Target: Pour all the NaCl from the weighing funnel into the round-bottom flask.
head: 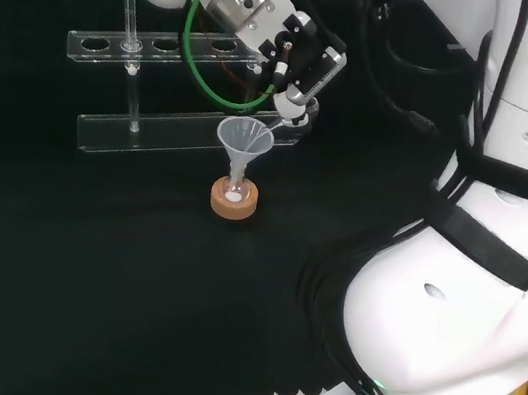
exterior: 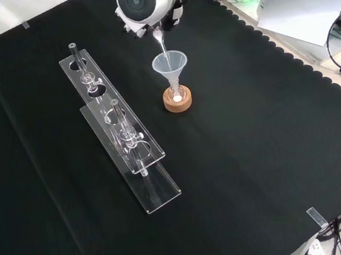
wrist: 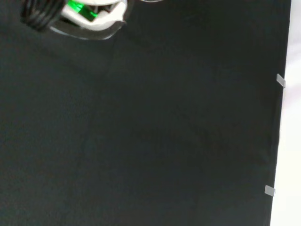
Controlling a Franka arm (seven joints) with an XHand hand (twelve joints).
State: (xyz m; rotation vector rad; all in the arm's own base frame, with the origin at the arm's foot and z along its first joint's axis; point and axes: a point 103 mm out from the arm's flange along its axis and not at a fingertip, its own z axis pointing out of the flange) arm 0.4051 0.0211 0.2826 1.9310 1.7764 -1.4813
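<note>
hand (head: 302, 62): pinching the weighing funnel (head: 277, 131), tilted over the funnel (head: 243, 141)
flask (head: 235, 191): on cork ring (head: 234, 203), white powder inside

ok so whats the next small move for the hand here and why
Probably hold the tilt a little longer over the clear plastic funnel. The black and white hand has the small clear weighing funnel tipped spout-down at its rim, and white powder already shows at the bottom of the round-bottom flask on its cork ring.
</note>
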